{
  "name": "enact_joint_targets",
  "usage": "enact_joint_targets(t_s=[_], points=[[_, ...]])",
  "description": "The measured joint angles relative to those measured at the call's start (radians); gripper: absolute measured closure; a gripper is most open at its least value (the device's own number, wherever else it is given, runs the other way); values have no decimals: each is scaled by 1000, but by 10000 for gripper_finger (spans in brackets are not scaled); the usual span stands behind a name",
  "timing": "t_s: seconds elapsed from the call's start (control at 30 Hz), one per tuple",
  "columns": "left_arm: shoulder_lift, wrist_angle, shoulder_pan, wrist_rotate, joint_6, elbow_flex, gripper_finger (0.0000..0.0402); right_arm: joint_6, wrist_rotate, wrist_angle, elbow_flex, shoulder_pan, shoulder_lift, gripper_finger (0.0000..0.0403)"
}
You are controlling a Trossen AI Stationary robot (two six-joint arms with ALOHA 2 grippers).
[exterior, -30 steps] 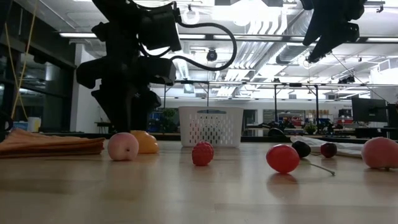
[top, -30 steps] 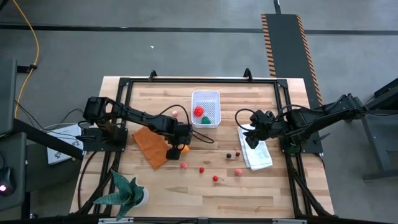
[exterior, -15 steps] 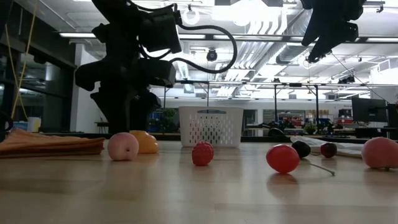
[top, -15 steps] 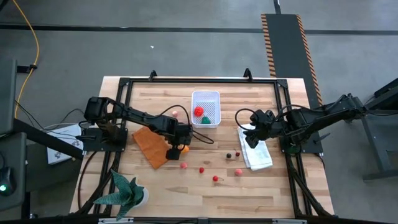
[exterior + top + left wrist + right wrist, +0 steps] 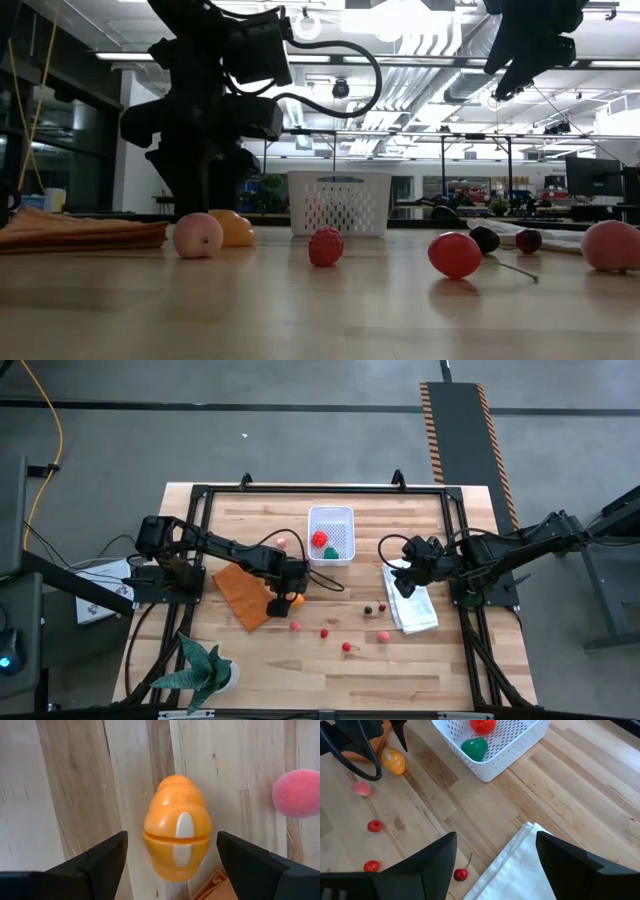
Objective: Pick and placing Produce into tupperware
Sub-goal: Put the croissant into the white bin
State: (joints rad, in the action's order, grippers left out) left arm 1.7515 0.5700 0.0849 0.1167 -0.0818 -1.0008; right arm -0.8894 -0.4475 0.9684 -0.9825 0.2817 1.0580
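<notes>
Tub (image 5: 331, 533) sat at the far middle of the bench (image 5: 440, 670), already holding a red tomato (image 5: 318, 539) and a green piece (image 5: 474, 748), so sorting looked partly done. Most of the rest of the produce lay loose on the near side of the tub.

Orange piece (image 5: 177, 827) lay on the bench nearer than the tub, at the edge of the orange-brown mat (image 5: 243, 593). Left claw (image 5: 170, 857) hung right over it, fingers apart, one on each side, neither touching. Judging by that, it was lined up for a pick, with the spread set to clear the piece's width. Pink ball (image 5: 298, 793) lay a little way from the orange piece, outside the fingers, so it should stay clear of the close.

Farther from the tub, toward the bench's near edge: small red berries (image 5: 324, 632), a cherry (image 5: 347, 647), dark berries (image 5: 381, 606) and another pink ball (image 5: 383, 636), all apart from one another.

Right claw (image 5: 495, 857) waited to the right of the tub, raised above the white cloth (image 5: 412, 605), fingers apart, nothing between them. Probably parked there to stay clear of the left arm's reach.
</notes>
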Motion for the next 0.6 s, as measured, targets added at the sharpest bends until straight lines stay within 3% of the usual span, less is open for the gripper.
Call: enact_joint_targets(t_s=[0.6], points=[[0, -3, 0, -9, -1, 0, 108, 0, -22, 0, 0, 0, 0, 140]])
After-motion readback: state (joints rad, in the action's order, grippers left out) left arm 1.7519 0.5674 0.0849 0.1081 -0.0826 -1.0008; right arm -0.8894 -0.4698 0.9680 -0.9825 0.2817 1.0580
